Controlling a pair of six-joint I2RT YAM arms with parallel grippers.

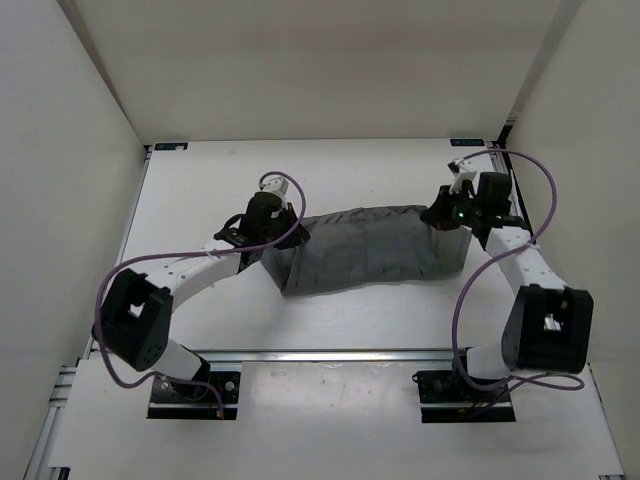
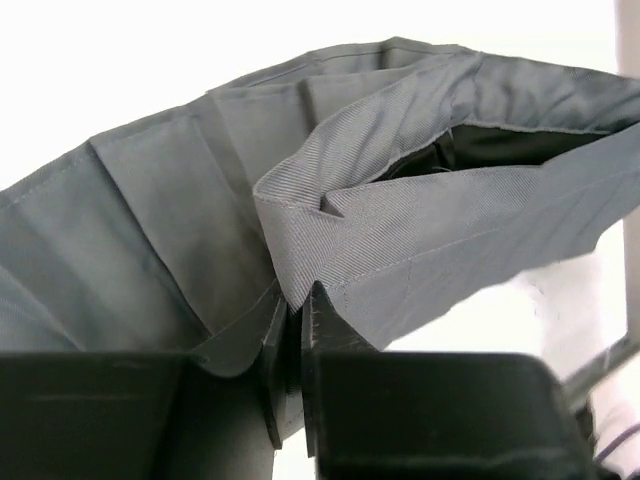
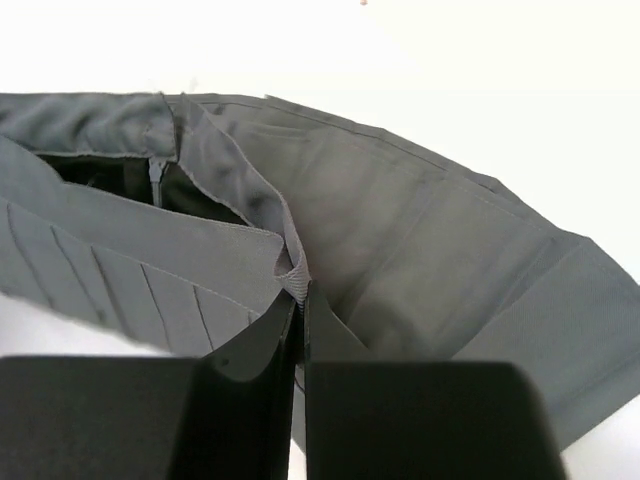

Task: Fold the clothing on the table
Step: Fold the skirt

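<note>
**Ana:** White table (image 1: pixel 350 320), pale walls on three sides. Where is the clothing (image 1: pixel 370 250)?

**Ben:** In the middle, one long grey bunch. The left claw (image 2: pixel 297 300) is pinched tight on its edge at 9 o'clock. The right claw (image 3: pixel 300 300) is pinched tight on the edge at 3 o'clock.

**Ana:** Will it be hard to move?

**Ben:** I think not. It looks soft, light and floppy, so it will sag between them. Best to hold the hems and pull it flat.

Pale walls (image 1: pixel 60 150) on three sides, bright even light
</note>
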